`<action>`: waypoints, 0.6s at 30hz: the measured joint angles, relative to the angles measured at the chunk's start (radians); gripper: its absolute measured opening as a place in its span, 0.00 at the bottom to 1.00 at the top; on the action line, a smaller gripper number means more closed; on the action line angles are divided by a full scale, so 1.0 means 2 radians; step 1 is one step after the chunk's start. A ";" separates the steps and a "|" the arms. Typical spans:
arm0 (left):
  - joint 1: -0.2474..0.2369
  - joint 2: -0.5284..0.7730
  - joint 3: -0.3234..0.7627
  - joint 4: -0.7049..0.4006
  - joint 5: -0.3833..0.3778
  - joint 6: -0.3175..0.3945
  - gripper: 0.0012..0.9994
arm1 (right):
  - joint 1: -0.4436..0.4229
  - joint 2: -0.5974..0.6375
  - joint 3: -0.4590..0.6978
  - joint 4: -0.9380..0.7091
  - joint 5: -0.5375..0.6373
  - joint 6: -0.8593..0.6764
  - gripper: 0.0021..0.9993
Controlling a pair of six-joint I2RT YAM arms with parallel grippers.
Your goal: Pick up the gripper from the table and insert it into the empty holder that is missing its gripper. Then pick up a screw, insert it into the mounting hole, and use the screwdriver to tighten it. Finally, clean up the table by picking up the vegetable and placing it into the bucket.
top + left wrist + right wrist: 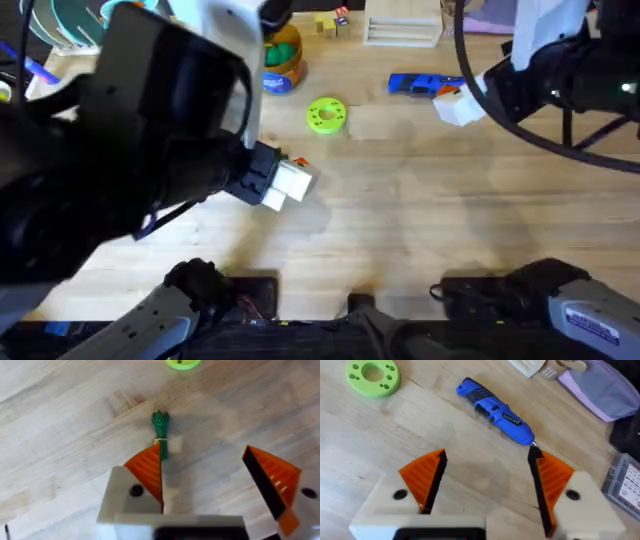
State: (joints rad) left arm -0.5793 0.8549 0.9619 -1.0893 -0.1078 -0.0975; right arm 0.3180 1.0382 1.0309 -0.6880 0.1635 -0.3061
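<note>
The vegetable (pixel 160 426), a small dark green leafy toy, lies on the wooden table just past the tip of one orange finger (pixel 148 469) of my left gripper (pixel 210 477). That gripper is open and hangs low over it (pixel 282 185). The blue screwdriver (pixel 495 409) lies flat, bit end near one fingertip of my right gripper (pixel 487 472), which is open and holds nothing. From overhead the screwdriver (pixel 420 84) is at the back right beside the right gripper (pixel 460 105). The orange-yellow bucket (pixel 282 66) stands at the back centre-left. The holder, loose gripper piece and screw are out of view.
A lime-green ring (pixel 326 115) lies between the bucket and the screwdriver. A wooden rack (pixel 403 25) and small blocks (pixel 330 22) sit along the back edge. A purple bag (pixel 600 385) and a clear compartment box (pixel 625 480) lie near the right gripper. My left arm looms large over the left side.
</note>
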 joint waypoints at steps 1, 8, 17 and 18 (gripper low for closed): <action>0.002 0.011 0.000 0.000 -0.006 0.000 0.99 | 0.000 0.000 0.000 0.000 0.000 0.000 0.99; 0.067 0.096 -0.020 0.030 -0.007 0.013 0.99 | 0.000 0.000 0.000 0.000 0.000 0.000 0.99; 0.119 0.208 -0.030 0.059 0.019 0.044 0.99 | 0.000 0.000 0.000 -0.004 0.000 0.000 0.99; 0.119 0.217 -0.030 0.059 0.019 0.051 0.99 | 0.000 0.000 0.000 -0.005 0.000 0.000 0.99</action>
State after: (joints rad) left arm -0.3412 1.2889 0.9020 -0.9719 -0.0697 0.0051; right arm 0.3180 1.0382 1.0310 -0.6988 0.1635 -0.3055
